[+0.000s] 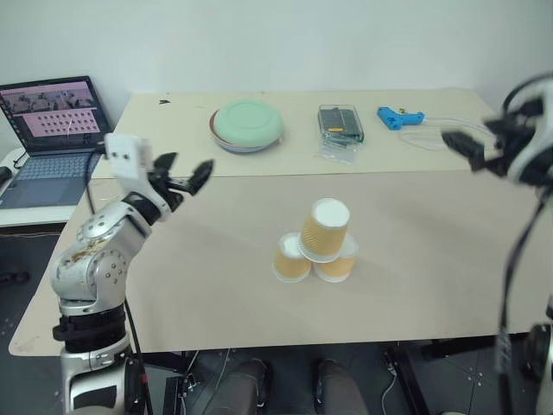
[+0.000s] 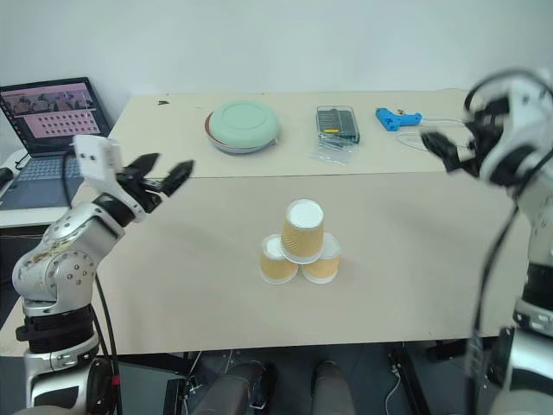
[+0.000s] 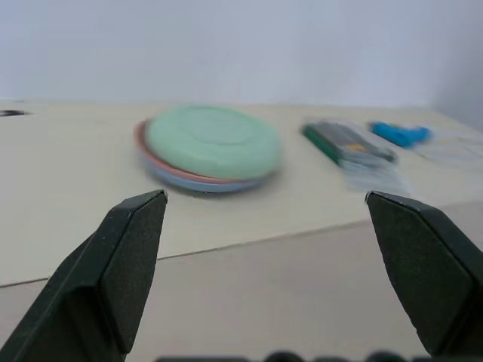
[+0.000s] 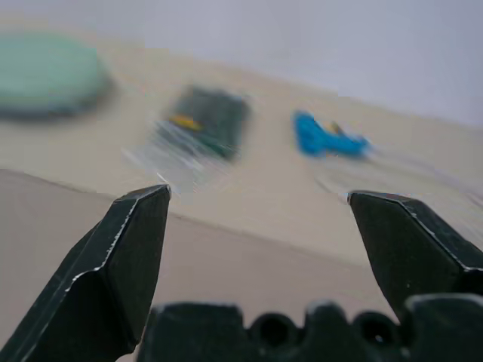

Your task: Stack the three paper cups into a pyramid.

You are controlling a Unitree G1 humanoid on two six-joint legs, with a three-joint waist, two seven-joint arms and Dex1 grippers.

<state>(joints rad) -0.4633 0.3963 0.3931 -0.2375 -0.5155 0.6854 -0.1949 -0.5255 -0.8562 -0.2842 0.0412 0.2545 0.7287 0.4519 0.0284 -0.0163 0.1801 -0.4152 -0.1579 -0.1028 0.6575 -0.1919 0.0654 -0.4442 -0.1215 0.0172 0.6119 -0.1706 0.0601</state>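
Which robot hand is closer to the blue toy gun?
The right. The right tool hangs open just off the table's right edge, close beside the blue gun. The left tool is open far across the table, past the green bowl.

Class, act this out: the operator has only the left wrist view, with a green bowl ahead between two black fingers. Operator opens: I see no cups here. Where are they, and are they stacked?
Observer: The cups stand near the middle of the near table: two side by side, the third on top of them. The pyramid is built.
Operator: Is my left pincer close to them?
Observer: No. The left pincer is raised off to the stack's left, open, holding nothing.
Operator: And the other arm?
Observer: The right pincer is raised far to the right, also open and empty, near the blue tool.
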